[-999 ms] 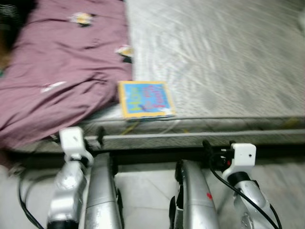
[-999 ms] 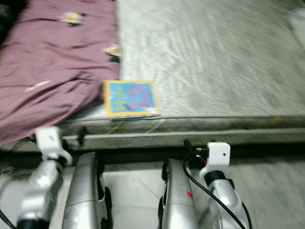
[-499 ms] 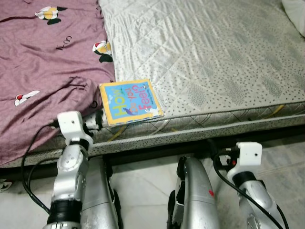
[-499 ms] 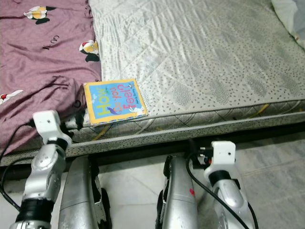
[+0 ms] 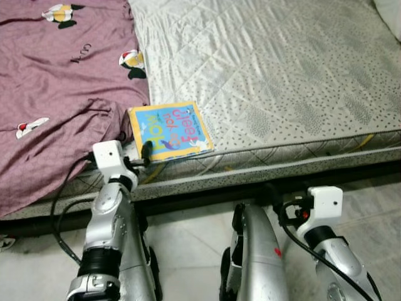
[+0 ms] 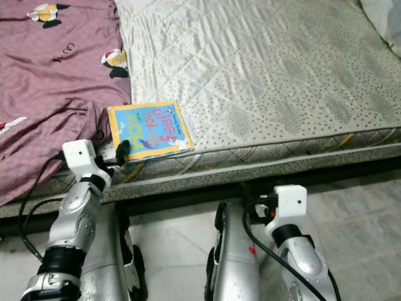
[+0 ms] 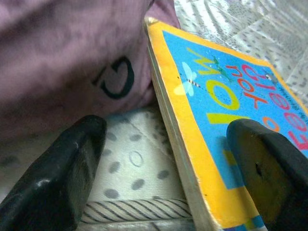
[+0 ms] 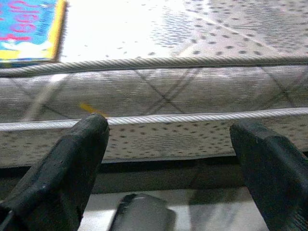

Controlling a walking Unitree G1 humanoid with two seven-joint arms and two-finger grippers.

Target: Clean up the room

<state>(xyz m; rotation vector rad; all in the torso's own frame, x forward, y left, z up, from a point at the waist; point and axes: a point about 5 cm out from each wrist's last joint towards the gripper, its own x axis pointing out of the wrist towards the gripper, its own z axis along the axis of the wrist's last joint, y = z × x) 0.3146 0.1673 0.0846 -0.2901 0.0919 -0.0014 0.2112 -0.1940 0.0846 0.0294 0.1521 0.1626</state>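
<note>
1. At ten o'clock in my head view lies the maroon blanket [image 5: 56,94], rumpled over the left part of the bed, its edge touching the book's left side. It is not yet folded or straightened.
2. The left gripper [image 5: 139,155] is up at the mattress edge, at about seven o'clock from the book. In its wrist view the fingers [image 7: 62,168] are spread apart and hold nothing; one sits over the mattress beside the book's spine, the other over the cover, so the near corner lies between them.
3. The children's board book [image 5: 168,130], blue with a yellow border, lies flat on the bare mattress [image 5: 282,81] at its front edge, just left of centre. I judge it the thing to clear away, and it has not been lifted.
4. The right gripper [image 8: 168,159] hangs low at five o'clock, in front of the mattress side, over the tiled floor [image 5: 188,244]. Its jaws are released, gripping nothing.
5. A pale pillow corner [image 6: 385,15] shows at one o'clock.
6. My estimate: the tidy-up is at an early stage, with the grasp on the book about to be made and everything else left.
</note>
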